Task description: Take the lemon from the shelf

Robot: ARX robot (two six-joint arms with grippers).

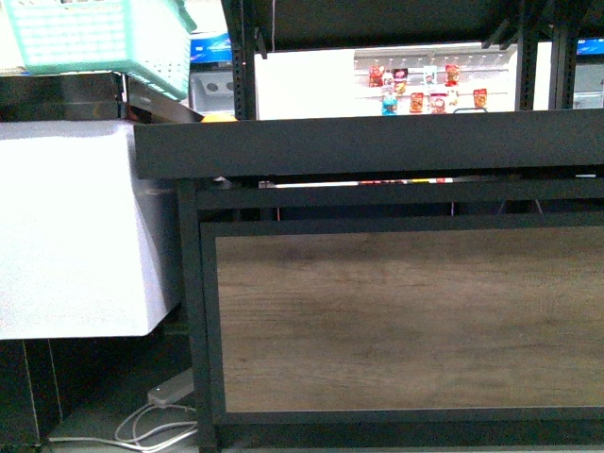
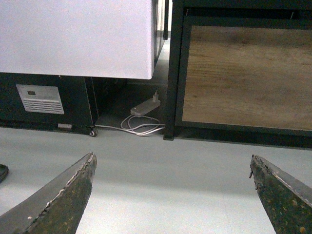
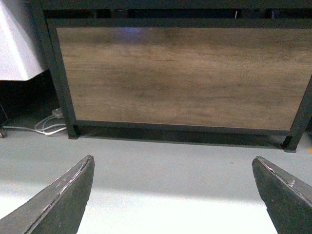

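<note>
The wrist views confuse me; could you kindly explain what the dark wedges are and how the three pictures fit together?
This is a robot with two arms, each ending in a two-fingered gripper. The front view comes from a camera on its body, facing a black shelf with a wood-grain panel; left of it stand a white cabinet and, higher, a green basket. The other two pictures come from cameras on the wrists. The dark wedges are the fingers: the left gripper and the right gripper are both open, hold nothing, and face the shelf's base across the grey floor. A power strip with white cables lies by the shelf's leg. The front view shows the shelf's top only edge-on, so no lemon can be seen.
</note>
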